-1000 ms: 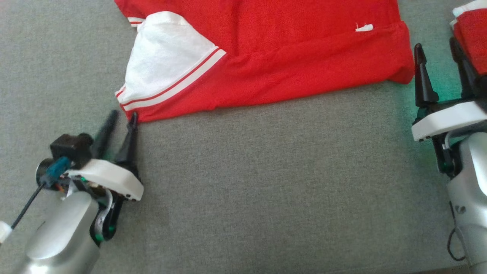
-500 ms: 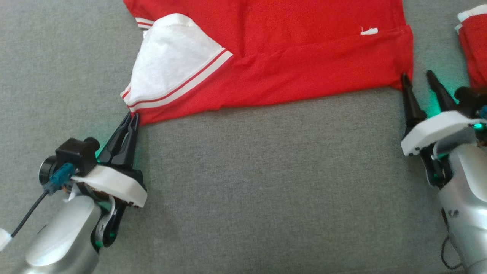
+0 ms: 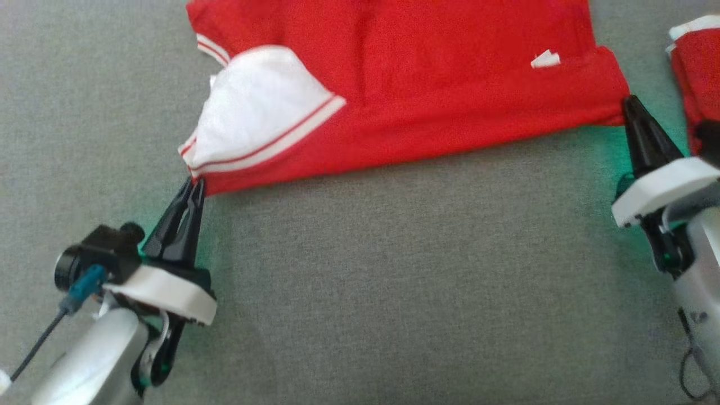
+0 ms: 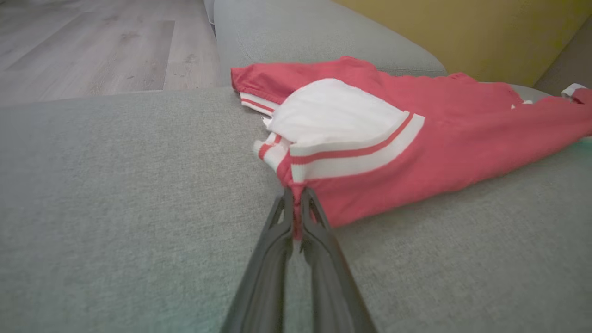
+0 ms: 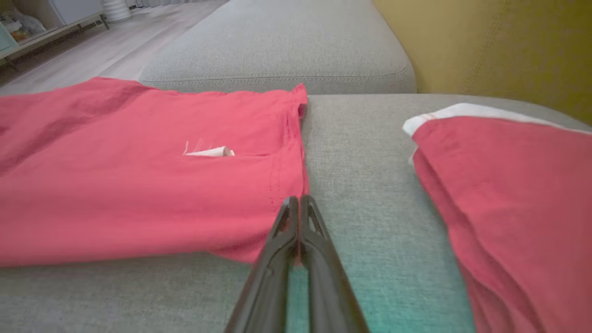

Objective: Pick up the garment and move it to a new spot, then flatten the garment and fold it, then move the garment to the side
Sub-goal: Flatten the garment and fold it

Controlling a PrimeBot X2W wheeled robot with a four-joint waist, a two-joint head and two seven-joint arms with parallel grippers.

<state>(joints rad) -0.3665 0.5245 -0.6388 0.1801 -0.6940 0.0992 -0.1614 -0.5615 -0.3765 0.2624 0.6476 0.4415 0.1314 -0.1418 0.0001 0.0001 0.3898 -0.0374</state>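
Head view: the red shirt (image 3: 450,84) lies spread on the grey sofa cushion (image 3: 394,281). The left gripper (image 3: 193,185) pinches its near corner below the white sleeve (image 3: 253,112). The right gripper (image 3: 630,102) is clamped on the opposite near corner.

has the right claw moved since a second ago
Yes. The right claw has shifted only slightly and closed on the near right corner of the garment.
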